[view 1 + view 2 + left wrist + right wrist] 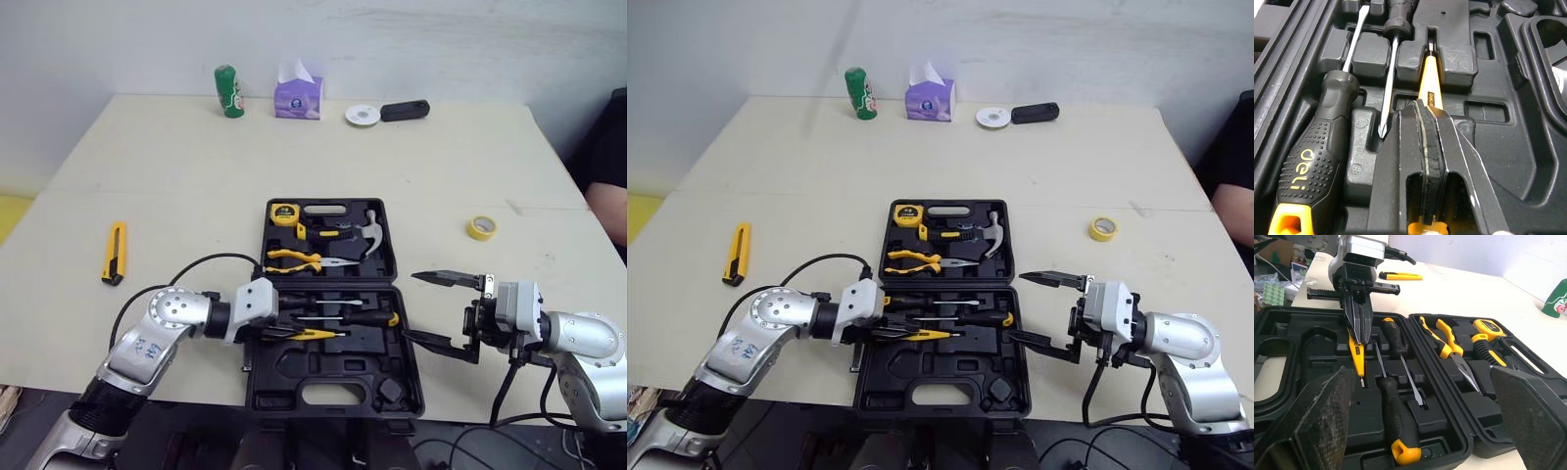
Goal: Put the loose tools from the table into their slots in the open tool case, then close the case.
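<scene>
Left gripper (pixel 1358 325) jaws clamped; right gripper (pixel 431 308) jaws apart.

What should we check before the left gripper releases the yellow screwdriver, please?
1. Hold: left gripper shut on the yellow screwdriver: ok.
2. Seating: yellow screwdriver fully down in its slot: cannot tell.
3. Neighbours: black screwdrivers lying in their slots: ok.
4. Other arm: right gripper open, beside the case: ok.
5. Leftovers: knife and tape loose on the table: not ok.
</scene>
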Controlling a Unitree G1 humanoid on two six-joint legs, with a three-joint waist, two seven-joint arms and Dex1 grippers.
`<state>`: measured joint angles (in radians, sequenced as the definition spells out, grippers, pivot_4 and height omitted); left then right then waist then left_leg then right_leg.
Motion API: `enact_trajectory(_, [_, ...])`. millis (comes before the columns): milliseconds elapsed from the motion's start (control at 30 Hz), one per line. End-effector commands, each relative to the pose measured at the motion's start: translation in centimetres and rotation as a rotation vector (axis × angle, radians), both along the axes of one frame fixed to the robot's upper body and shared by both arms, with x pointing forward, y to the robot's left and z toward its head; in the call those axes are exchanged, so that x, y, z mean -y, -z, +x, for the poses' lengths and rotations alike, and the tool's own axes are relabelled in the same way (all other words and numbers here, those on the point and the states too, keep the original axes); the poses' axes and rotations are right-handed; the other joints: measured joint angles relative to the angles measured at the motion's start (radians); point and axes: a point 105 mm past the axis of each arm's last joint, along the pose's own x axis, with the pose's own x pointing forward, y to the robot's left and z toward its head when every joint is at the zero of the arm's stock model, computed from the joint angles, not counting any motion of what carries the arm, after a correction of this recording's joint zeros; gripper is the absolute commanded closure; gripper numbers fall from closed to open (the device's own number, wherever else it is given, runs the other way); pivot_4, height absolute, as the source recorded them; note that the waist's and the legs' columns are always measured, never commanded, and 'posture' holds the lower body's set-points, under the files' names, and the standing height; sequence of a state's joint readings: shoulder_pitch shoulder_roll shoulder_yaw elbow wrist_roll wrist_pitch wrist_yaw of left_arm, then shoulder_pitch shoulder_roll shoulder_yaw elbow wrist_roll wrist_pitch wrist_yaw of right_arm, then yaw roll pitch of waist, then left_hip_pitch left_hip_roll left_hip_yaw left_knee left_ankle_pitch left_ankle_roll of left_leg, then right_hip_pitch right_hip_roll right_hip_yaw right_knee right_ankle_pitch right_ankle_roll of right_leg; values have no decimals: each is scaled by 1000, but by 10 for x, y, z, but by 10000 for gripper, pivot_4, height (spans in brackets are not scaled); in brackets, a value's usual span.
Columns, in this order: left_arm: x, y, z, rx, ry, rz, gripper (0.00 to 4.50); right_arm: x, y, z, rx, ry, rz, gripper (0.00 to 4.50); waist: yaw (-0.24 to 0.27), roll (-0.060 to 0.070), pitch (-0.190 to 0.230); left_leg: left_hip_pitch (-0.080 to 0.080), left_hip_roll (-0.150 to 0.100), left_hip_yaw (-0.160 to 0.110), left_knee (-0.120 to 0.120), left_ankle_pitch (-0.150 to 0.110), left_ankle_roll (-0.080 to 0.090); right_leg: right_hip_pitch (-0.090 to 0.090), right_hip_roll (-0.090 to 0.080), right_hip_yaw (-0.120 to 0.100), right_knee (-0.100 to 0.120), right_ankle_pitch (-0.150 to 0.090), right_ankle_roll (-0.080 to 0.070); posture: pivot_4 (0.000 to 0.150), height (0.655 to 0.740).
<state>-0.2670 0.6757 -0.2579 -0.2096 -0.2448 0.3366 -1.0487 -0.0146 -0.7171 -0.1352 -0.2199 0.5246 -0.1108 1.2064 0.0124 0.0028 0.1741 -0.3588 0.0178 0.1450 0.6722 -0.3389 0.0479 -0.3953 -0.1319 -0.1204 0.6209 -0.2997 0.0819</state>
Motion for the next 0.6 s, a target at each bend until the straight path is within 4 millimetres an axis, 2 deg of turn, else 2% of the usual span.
enact_trajectory(33, [-7, 40, -10, -129, -28, 98, 44557, 0, -5, 1, 41, 2, 2, 0, 2, 0, 0, 4, 0, 0, -3, -1, -1, 3, 0, 0, -2, 0, 0, 1500, 7400])
enact_trajectory(167, [-8, 34, -6, -93, -27, 74, 44557, 2, -6, 2, 50, 12, 0, 0, 8, 0, 0, 5, 0, 0, -6, -1, -2, 3, 0, 0, -3, 0, 0, 1500, 7400])
enact_trajectory(267, [1, 3, 2, 19, -16, -111, 44557, 6, -9, 3, 66, 28, 4, 0, 9, 0, 0, 5, 0, 1, -6, -1, -3, 3, 0, 0, -3, 0, 0, 1500, 7400])
enact_trajectory(333, [4, -36, -3, 126, 66, -297, 44557, 16, -13, 3, 76, 57, 0, 0, 11, 0, 1, 4, 0, 1, -6, -1, -3, 3, 0, 0, -3, 0, 0, 1500, 7400])
enact_trajectory(400, [-11, -52, 2, 200, 23, -320, 44557, 31, -18, 4, 90, 112, -9, 0, 11, -7, 5, 1, 0, 0, -6, 0, -3, 0, 0, -1, -3, 0, 0, 1500, 7400])
enact_trajectory(600, [-52, -69, 17, 277, -199, -344, 44557, 69, -22, 3, 125, 250, -45, 0, 7, -7, 6, 0, 0, 0, -7, 2, 3, -1, 0, -1, -4, 0, 0, 1500, 7400])
